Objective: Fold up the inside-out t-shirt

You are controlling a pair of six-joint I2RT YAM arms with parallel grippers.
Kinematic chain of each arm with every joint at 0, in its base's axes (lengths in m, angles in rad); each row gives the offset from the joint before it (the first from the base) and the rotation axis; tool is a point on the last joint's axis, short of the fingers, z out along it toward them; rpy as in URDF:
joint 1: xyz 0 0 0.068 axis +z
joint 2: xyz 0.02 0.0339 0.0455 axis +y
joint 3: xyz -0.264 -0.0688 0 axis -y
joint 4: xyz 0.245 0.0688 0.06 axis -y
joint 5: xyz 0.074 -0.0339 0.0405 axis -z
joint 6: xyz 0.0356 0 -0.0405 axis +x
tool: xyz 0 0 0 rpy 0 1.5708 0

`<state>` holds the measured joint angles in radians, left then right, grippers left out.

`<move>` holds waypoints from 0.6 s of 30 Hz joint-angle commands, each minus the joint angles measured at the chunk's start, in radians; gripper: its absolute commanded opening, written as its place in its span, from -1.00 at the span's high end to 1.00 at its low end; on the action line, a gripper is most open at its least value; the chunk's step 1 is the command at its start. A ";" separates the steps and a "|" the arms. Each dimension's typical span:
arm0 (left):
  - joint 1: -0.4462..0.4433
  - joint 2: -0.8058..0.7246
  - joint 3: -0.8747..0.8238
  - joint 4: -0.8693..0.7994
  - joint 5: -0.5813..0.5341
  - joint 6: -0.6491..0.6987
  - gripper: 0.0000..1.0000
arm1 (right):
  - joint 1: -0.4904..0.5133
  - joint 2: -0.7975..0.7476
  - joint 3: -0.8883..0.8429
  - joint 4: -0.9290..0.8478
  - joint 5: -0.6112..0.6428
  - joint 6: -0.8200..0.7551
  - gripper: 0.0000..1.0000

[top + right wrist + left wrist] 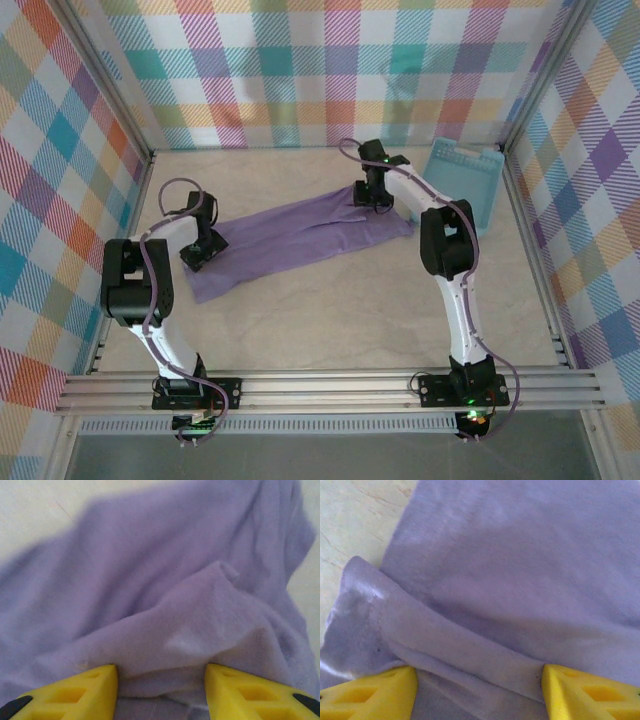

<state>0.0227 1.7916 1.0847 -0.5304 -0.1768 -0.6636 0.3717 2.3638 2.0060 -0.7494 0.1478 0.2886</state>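
T-shirt (300, 235) is stretched lengthwise between left gripper (200, 250) (near-left end) and right gripper (371, 196) (far-right end). Both are parted astride fabric folds, nothing clamped.

You have the t-shirt (300, 240) stretched across the table (330, 330); left gripper (198, 252) at its left end; right gripper (372, 196) at its right end; basket (465, 185) in the far-right corner.

From above, we are finding both ends of the shirt (300, 240) hidden under the arms, along with the fingertips of the left pincer (200, 252) and right pincer (372, 196). In the wrist views, the shirt is running past the edges, blurring on the right.
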 commanded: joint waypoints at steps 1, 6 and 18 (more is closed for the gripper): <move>0.037 0.046 0.037 0.007 -0.014 0.020 -0.33 | 0.001 -0.057 -0.093 -0.003 -0.016 0.063 0.04; 0.078 0.055 0.041 -0.010 -0.035 0.046 -0.38 | -0.013 -0.136 -0.281 0.075 0.029 0.116 0.04; 0.011 -0.145 0.019 -0.054 0.004 0.122 -0.78 | 0.002 -0.290 -0.289 0.043 -0.028 0.070 0.02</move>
<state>0.0715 1.7309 1.0870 -0.5232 -0.1501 -0.5781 0.3641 2.1986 1.7367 -0.6765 0.1299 0.3695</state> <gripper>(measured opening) 0.880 0.483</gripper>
